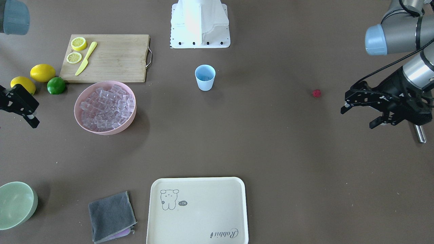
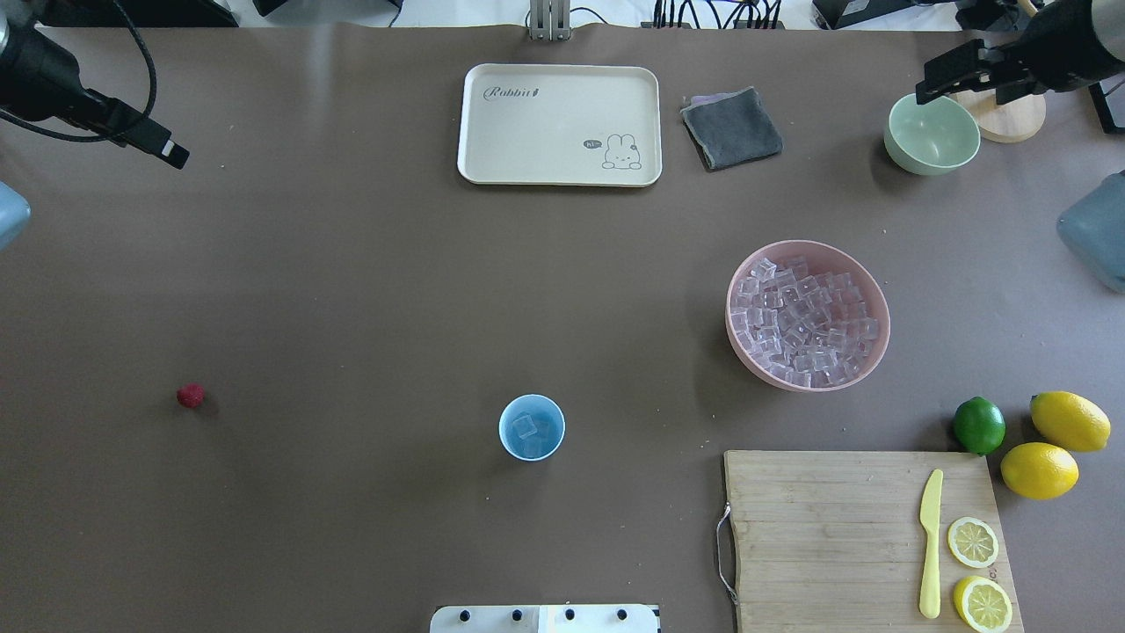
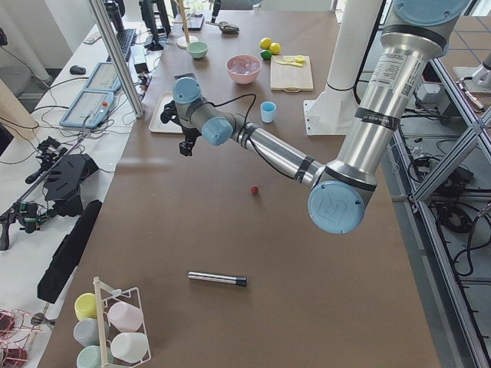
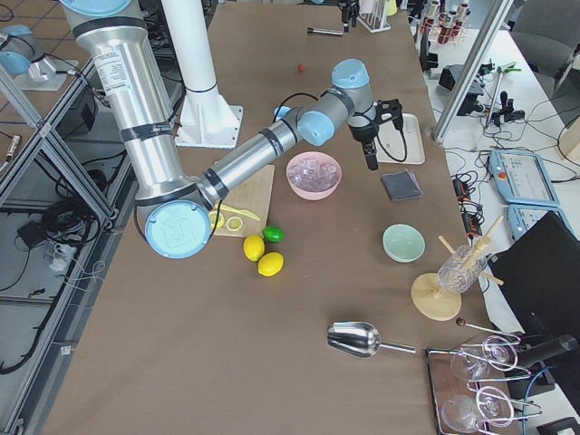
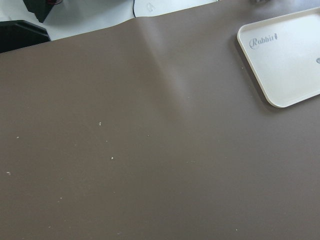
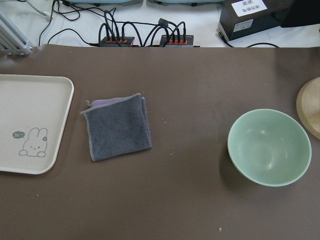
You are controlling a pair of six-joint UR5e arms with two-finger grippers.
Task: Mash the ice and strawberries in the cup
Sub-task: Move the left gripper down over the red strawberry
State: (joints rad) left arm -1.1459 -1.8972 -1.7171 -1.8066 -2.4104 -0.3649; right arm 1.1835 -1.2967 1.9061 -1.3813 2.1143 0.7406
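1. Tray point(image 1: 203, 217) lies well apart from the cup point(image 1: 205, 77).
2. Cup holds ice point(image 2: 525, 428); strawberry point(image 1: 316, 93) lies on the desk point(image 1: 271, 152), well apart.
3. Left gripper point(image 1: 360, 117) fingers are apart, beyond the strawberry; right gripper point(image 1: 33, 121) fingers: apart.
4. Likely next: left fetches the strawberry into the cup.

The desk point(image 2: 352, 290) is plain dull brown; the cup point(image 2: 532, 428) is light blue; the ice point(image 2: 804, 321) is clear and colourless, in a pink bowl point(image 2: 809, 243); the strawberry point(image 2: 191, 396) is dark red; the tray point(image 2: 545, 123) is cream with a grey rabbit drawing; the cloth point(image 2: 731, 128) is dark grey; the lime point(image 2: 979, 425) is green; the lemons point(image 2: 1070, 420) are yellow.
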